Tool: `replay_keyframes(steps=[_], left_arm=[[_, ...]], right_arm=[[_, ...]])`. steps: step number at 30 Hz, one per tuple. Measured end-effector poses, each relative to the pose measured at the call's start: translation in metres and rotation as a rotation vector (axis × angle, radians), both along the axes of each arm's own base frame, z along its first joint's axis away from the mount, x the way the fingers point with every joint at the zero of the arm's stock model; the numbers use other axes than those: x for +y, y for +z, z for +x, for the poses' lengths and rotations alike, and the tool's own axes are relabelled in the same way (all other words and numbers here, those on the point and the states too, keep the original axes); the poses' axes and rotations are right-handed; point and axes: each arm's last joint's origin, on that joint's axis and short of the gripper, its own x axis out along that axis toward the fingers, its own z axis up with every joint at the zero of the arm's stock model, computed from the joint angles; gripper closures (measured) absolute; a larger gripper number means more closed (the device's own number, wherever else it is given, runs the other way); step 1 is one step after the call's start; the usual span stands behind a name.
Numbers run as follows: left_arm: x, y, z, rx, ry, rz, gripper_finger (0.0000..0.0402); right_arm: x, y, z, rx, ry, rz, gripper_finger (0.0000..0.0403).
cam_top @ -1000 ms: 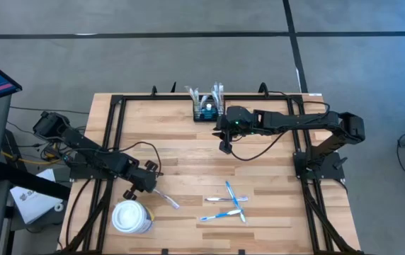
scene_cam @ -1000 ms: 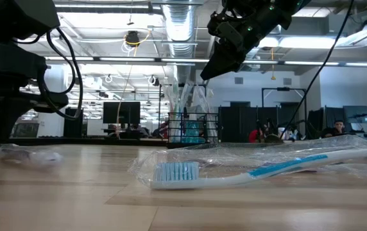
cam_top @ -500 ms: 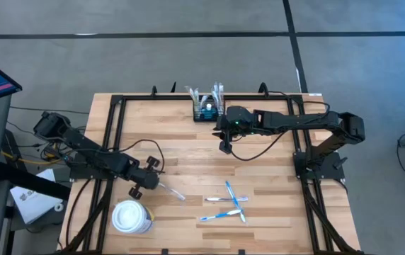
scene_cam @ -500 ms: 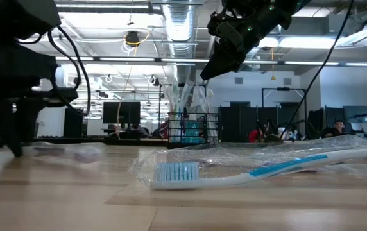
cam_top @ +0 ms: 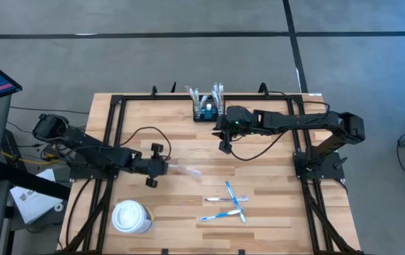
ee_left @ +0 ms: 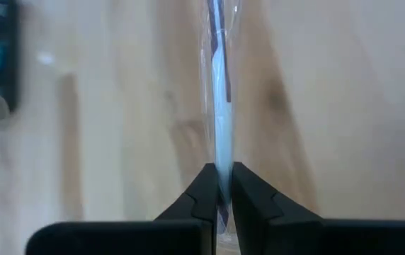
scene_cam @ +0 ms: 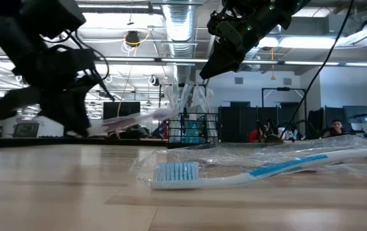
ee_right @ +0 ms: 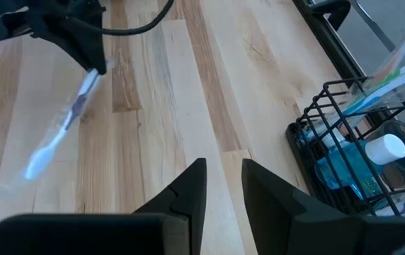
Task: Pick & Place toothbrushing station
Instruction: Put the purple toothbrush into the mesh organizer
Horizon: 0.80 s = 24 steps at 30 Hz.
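The toothbrushing station (cam_top: 206, 110) is a small black wire box. It stands at the far edge of the wooden desk (cam_top: 188, 152), near the middle. Wrapped toothbrushes stick up out of it, and a blue thing with a white cap (ee_right: 385, 149) sits inside.

The right gripper (cam_top: 224, 147) hangs in the air just beside the box, a little nearer the front. Its fingers (ee_right: 188, 188) are a bit apart and hold nothing.

The left gripper (cam_top: 164, 167) is over the left part of the desk. Its fingers (ee_left: 204, 193) are pressed together, pinching a wrapped toothbrush (cam_top: 185, 170) by one end. The toothbrush is up off the desk and sticks out toward the middle.

A big white tub with a lid (cam_top: 132, 217) stands near the front left corner. More wrapped toothbrushes (cam_top: 231, 203) lie crossed on the desk at the front. They have blue and white handles.

Far behind the desk is a big room with screens, and people (scene_cam: 339, 128) sit there.
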Motion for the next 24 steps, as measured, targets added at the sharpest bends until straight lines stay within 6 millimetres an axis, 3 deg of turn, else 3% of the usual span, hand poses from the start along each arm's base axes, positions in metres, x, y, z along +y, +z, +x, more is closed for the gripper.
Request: replay_keyframes(steps=[11,24], left_arm=[[0.017,0.017,0.022,-0.264,0.116,-0.036,0.0388],[0.018,0.037,0.036,-0.529,0.134,-0.103,0.0387]], right_arm=[[0.000,0.000,0.000,-0.004,0.001,-0.002,0.0321],[0.000,0.000,0.000,-0.003,0.005,-0.007,0.0321]])
